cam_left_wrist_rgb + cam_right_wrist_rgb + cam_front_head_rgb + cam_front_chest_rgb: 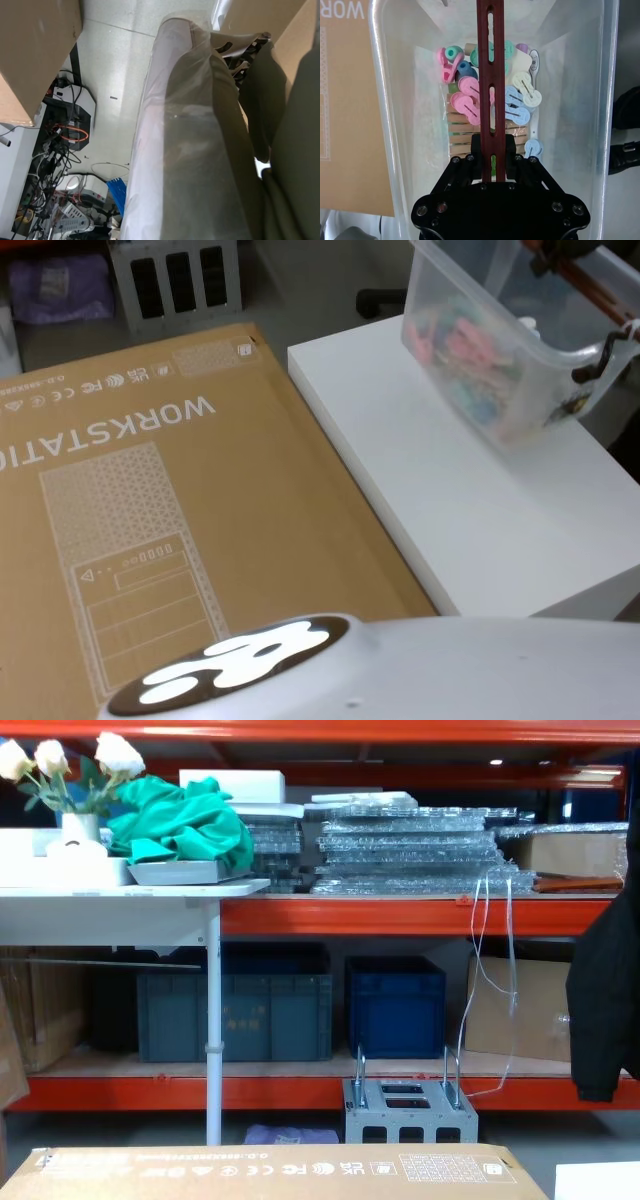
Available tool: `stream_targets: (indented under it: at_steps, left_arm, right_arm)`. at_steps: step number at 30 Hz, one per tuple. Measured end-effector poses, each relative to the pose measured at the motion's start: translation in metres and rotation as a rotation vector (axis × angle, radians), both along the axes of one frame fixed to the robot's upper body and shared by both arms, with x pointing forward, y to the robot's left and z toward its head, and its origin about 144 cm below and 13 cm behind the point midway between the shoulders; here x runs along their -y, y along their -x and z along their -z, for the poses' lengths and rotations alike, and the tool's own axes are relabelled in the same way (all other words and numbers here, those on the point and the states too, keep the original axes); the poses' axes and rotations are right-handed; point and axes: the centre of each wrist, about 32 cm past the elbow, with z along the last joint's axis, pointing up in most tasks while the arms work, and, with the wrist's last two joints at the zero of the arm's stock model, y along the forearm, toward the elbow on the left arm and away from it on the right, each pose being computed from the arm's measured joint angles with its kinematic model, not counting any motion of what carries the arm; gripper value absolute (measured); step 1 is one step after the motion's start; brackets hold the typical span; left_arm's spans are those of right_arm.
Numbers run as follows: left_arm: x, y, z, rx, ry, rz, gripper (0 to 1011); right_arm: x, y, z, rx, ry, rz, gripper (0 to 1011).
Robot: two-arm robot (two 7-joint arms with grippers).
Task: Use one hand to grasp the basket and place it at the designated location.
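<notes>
A big brown cardboard box [150,540] printed "WORKSTATION" lay flat well to the left of the right claw [493,147], and its near edge ran just beside a white table [480,540] that spread out beneath the claw. Over the far right part of that table hung the basket [540,390], a translucent whitish plastic tub directly under the claw. In the head view it sat tilted, and it could not be told whether its lowest corner touched the white top. A small grey metal crate [175,280] stood on the floor far to the claw's left, beyond the box. The basket's long reddish-brown slotted bar handle [490,62] ran straight out from the claw across the open tub. The black claw was drawn narrow and clamped on this handle near its middle, with a finger pressed to each side of the bar. A black curved bracket [600,358] joined the handle to the tub's side wall. Below the claw, in the bottom of the tub, lay a bundle of wooden clothespins [462,127] beneath a heap of pink, blue and green plastic pegs [470,100].
</notes>
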Motion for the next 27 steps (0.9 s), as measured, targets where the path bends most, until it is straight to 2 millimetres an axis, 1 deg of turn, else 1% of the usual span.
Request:
stream_targets:
  at_steps: [2, 6, 11, 24, 27]
  left_arm:
    - [0.0, 0.0, 0.0, 0.0, 0.0, 0.0, 0]
    - [0.0, 0.0, 0.0, 0.0, 0.0, 0.0, 0]
    - [0.0, 0.0, 0.0, 0.0, 0.0, 0.0, 0]
    - [0.0, 0.0, 0.0, 0.0, 0.0, 0.0, 0]
    - [0.0, 0.0, 0.0, 0.0, 0.0, 0.0, 0]
  right_arm:
    - [-0.003, 0.001, -0.006, 0.014, 0.004, -0.016, 240]
    - [-0.005, 0.002, -0.011, 0.028, 0.008, -0.033, 240]
    - [-0.015, 0.003, -0.021, 0.052, 0.023, -0.081, 240]
    - [-0.036, 0.004, -0.036, 0.09, 0.05, -0.176, 240]
    - [-0.048, 0.006, -0.043, 0.113, 0.066, -0.224, 240]
